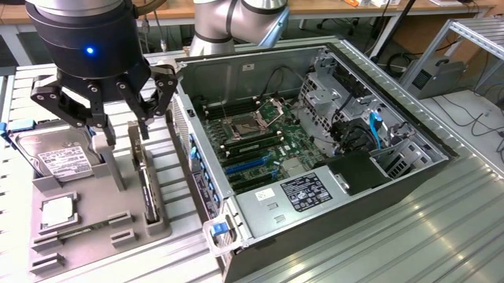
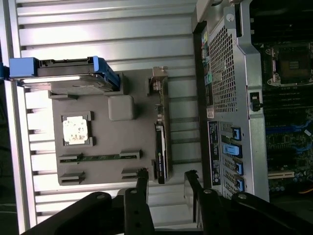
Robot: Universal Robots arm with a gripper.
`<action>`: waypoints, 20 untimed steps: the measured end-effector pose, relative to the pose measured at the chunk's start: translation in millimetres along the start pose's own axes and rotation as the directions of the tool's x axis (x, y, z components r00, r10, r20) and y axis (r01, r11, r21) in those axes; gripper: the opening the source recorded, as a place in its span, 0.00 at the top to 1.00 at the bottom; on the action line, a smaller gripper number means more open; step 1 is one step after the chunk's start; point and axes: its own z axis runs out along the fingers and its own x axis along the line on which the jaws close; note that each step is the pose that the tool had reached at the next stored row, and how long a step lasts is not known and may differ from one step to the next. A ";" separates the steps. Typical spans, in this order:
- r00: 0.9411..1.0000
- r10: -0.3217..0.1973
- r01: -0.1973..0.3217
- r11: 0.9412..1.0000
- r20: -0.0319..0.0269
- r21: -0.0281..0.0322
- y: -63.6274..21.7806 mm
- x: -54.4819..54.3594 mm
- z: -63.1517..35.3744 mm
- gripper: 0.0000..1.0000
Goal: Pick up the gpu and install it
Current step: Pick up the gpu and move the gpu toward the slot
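Your pincer (image 1: 126,125) hangs wide open over the grey tray (image 1: 94,236) and has hold of nothing. In the wrist view its two dark fingers (image 2: 142,188) stand well apart, with one end of the graphics card (image 2: 160,147) showing in the gap between them and clear of both. The card sits outside the computer case (image 1: 236,73), standing on its long edge in a slot along the side of the tray nearest the case. In the exterior view you can see the graphics card (image 1: 147,183) running lengthwise towards the camera, with its narrow silver bracket upright at the far end, just below the fingertips. Whether a fingertip touches that bracket you cannot tell from here. On the same tray, a hard drive (image 1: 59,158) with a white label leans at the end towards the exterior view's left, a square processor chip (image 1: 58,212) lies flat in its pocket, and a thin green memory stick (image 2: 100,157) lies in its clips. The case lies on its side on the ribbed metal table (image 1: 409,236) with its panel off, and the motherboard (image 1: 268,138) faces up.
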 end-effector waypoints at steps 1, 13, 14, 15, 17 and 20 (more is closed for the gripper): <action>1.000 0.000 0.000 1.000 0.000 0.000 0.0 0.0 0.0 0.52; 1.000 0.000 0.000 1.000 0.000 0.000 -0.7 0.4 16.5 0.52; 1.000 0.000 0.000 1.000 0.000 0.000 -0.8 0.4 19.0 0.52; 1.000 0.000 0.000 1.000 0.000 0.000 -0.9 0.5 20.6 0.52; 1.000 0.000 0.000 1.000 0.000 0.000 -1.1 0.6 25.4 0.52; 1.000 0.000 0.000 1.000 0.000 0.000 -1.3 0.7 31.0 0.52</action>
